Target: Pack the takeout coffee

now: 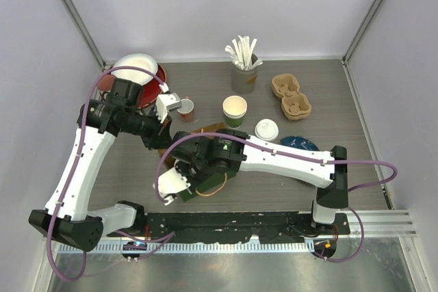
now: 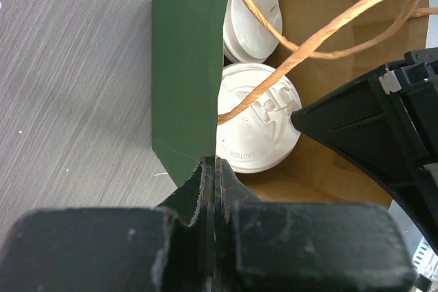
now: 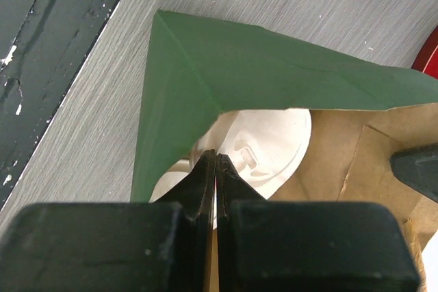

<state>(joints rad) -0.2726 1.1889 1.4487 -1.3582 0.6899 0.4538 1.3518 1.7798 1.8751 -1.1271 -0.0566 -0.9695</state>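
A: At the table's 10 o'clock, top view: red bowl (image 1: 159,77), white dish (image 1: 134,66) sitting in it. What's the left gripper (image 2: 214,166) doing?

B: Fingers pressed together, pinching the rim of the green paper bag (image 2: 185,66). The green wall runs up from the fingertips towards 12 in its wrist view. Brown inside.

A: Anything in the bag?

B: Two white lids face up, side by side. The near lid (image 2: 256,124) is at the tips' 1 o'clock and the far lid (image 2: 250,18) lies beyond it. Cups beneath are hidden. A twine handle (image 2: 328,29) loops over both.

A: From above the bag sits just near of centre, mostly under the two arms. A small red-and-white cup (image 1: 186,109) stands at its 11 o'clock, apart from it.

B: The right gripper (image 3: 215,159) is clamped too, jaws closed inside the same bag's opening. The lids show just past its tips.

A: Rightward: open green cup (image 1: 235,110), cream inside, upright near centre, outside the bag. Loose white lid (image 1: 267,129) flat on the table at that cup's 4 o'clock, close but apart.

B: Back edge?

A: Holder of white stirrers (image 1: 243,68) at 12. Cardboard cup carrier (image 1: 291,96) at 2, pockets unfilled. Blue object (image 1: 299,143) at 3, partly behind the right arm. Cannot tell what it is.
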